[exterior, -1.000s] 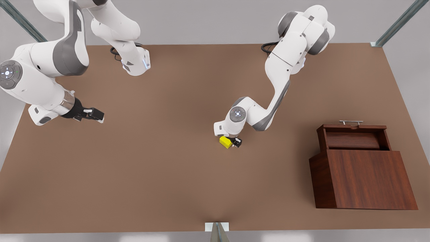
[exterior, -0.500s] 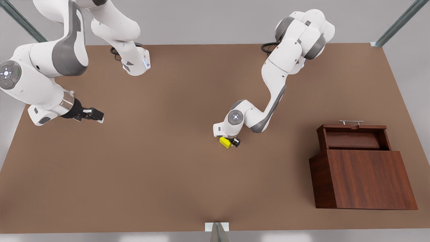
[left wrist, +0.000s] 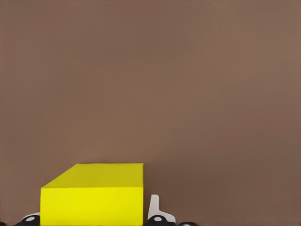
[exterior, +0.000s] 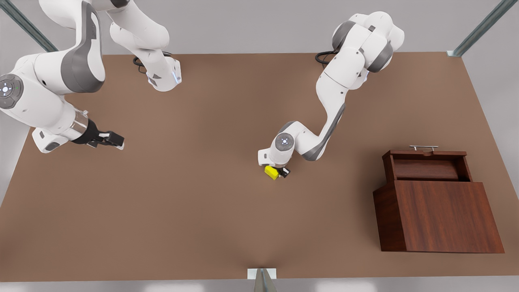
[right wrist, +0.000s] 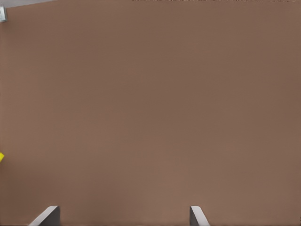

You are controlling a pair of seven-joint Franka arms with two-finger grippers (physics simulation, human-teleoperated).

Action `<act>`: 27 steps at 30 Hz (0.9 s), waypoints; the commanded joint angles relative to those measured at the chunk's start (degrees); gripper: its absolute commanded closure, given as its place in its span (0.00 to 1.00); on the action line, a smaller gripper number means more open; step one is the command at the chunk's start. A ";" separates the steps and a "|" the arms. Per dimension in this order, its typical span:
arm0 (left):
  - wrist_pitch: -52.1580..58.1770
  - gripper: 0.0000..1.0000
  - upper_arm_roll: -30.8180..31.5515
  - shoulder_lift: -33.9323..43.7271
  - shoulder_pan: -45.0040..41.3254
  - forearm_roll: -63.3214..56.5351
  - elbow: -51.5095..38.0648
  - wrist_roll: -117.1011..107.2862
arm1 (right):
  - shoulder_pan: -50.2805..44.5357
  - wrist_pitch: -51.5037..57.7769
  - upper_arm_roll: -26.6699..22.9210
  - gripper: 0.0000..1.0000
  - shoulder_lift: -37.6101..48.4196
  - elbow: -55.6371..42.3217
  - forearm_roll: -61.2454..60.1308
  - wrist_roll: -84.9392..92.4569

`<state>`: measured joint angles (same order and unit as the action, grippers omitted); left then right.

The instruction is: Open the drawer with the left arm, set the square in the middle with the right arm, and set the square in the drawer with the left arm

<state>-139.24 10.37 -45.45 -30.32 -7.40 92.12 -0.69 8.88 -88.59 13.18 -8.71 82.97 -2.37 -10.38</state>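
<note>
Square [exterior: 271, 172] sits clamped in left gripper [exterior: 278, 172] fingers mid-table; right gripper [exterior: 114, 140] spread wide, drawer [exterior: 426, 166] open

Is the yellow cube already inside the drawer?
No, the yellow cube sits on the table under the left end effector, well apart from the open drawer.

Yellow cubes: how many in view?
1. The cube sits mid-table, between the left gripper's fingers; the open right gripper waits at the front view's left. The open drawer looks empty.
</note>
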 commanded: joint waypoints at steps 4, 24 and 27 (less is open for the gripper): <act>0.11 0.30 0.00 0.18 0.09 1.34 -0.01 -0.10 | -0.01 0.00 0.00 0.00 0.00 0.09 0.00 0.62; 3.89 0.35 -0.09 3.78 1.32 1.78 0.08 -0.37 | 0.08 0.09 -0.08 0.00 -0.08 0.09 0.00 0.80; 19.27 0.34 -0.70 14.33 3.51 2.13 0.52 -2.30 | 0.08 0.09 -0.08 0.00 -0.08 0.00 0.00 0.80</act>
<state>-118.26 9.68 -28.23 -25.58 -7.42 94.27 -4.08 8.96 -88.51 13.09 -8.79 83.04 -2.37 -9.59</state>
